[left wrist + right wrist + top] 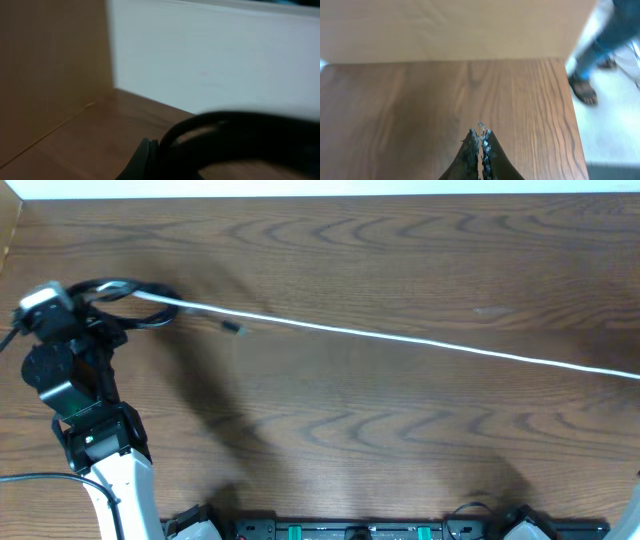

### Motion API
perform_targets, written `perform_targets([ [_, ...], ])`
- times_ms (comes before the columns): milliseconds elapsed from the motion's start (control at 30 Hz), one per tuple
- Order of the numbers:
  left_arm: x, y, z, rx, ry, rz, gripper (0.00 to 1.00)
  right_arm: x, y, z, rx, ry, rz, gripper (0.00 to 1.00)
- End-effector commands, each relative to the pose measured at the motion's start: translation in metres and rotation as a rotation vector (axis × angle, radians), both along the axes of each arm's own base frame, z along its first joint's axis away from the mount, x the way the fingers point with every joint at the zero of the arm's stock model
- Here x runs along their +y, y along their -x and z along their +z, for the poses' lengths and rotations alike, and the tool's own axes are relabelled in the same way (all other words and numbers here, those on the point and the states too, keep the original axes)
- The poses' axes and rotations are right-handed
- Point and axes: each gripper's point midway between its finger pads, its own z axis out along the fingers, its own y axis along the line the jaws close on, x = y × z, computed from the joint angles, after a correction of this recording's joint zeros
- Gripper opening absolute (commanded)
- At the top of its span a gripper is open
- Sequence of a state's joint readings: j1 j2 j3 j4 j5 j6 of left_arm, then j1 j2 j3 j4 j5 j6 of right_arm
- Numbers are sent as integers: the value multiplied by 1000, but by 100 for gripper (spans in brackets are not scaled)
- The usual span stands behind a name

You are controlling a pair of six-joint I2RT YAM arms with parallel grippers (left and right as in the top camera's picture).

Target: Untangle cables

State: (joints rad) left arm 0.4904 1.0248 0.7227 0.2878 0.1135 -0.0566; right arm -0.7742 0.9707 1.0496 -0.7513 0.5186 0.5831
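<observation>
You are losing the white cable (420, 340) past the right edge overhead. The left arm (75, 380) is covering part of the black cables (150, 318). A dark curve (235, 125) is blurring beyond naming at the left wrist lens.

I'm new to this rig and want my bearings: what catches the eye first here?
The white cable strikes first: it runs straight across the table, from the far left corner off the right edge. At its left end a bundle of black cables hangs from the left gripper.
</observation>
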Motion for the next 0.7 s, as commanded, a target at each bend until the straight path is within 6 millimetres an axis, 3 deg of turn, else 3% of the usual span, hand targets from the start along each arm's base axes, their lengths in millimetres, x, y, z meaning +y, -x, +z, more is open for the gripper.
perform_targets([
  [0, 65, 45, -1, -102, 156, 450, 7, -27, 19, -17, -49, -61, -173, 1],
  [167, 79, 50, -16, -117, 241, 506, 7, -51, 13, -64, -85, -237, -157, 1],
  [333, 62, 13, -18, -124, 276, 248, 7, -66, 5, -77, -88, -275, -78, 1],
  [467, 41, -14, -24, -115, 312, 29, 7, -69, -13, -76, -145, -287, 41, 1],
  [600, 1, -36, -13, -140, 306, -212, 7, -53, -62, -59, -220, -279, 292, 1],
  [667, -29, -45, -9, -137, 304, -330, 7, -41, -85, -46, -221, -254, 409, 1],
])
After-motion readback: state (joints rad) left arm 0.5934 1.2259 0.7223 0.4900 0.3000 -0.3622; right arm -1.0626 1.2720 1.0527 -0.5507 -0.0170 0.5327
